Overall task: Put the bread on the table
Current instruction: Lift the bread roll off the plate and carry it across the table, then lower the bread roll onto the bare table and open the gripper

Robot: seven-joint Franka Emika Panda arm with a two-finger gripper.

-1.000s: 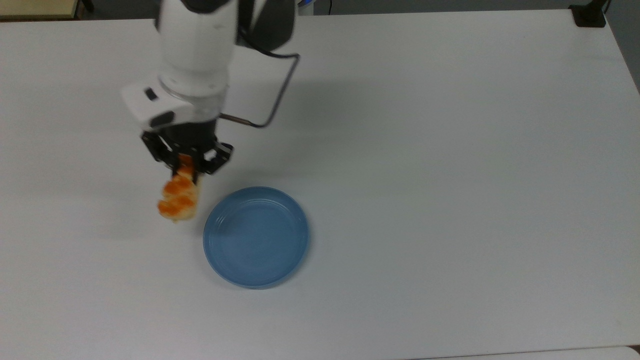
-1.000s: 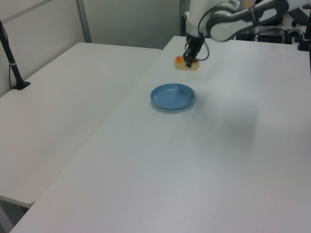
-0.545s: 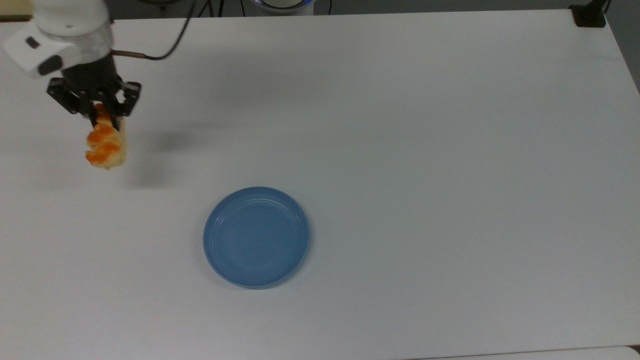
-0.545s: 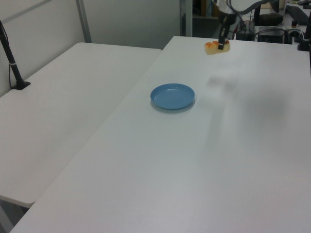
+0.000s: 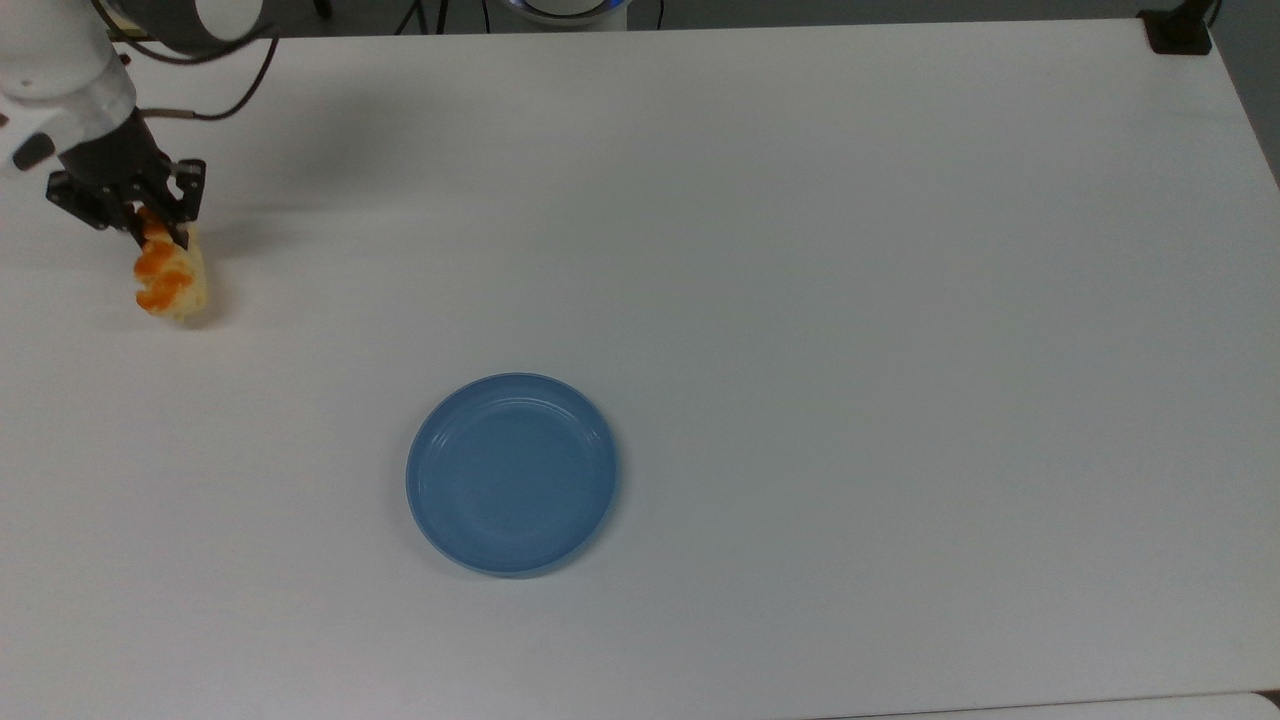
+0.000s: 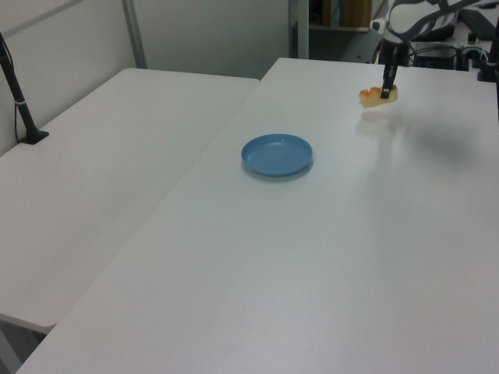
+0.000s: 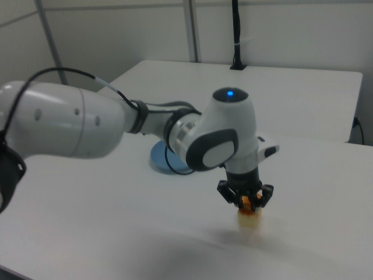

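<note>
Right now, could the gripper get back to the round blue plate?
Probably yes. The gripper, shut on the orange-glazed bread, is near the white table's edge at the top view's left, and only bare tabletop lies between it and the round blue plate.

Gripper (image 5: 150, 232) pointing down, jaws clamped shut

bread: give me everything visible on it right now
The bread is a small oblong pale-beige loaf with orange-brown glazed bumps on top. The gripper is shut on one end, and the rest sticks out beyond the fingers. It sits far toward the top view's left edge, well away from the blue plate. It looks very close to the white table; whether it touches cannot be told.
</note>
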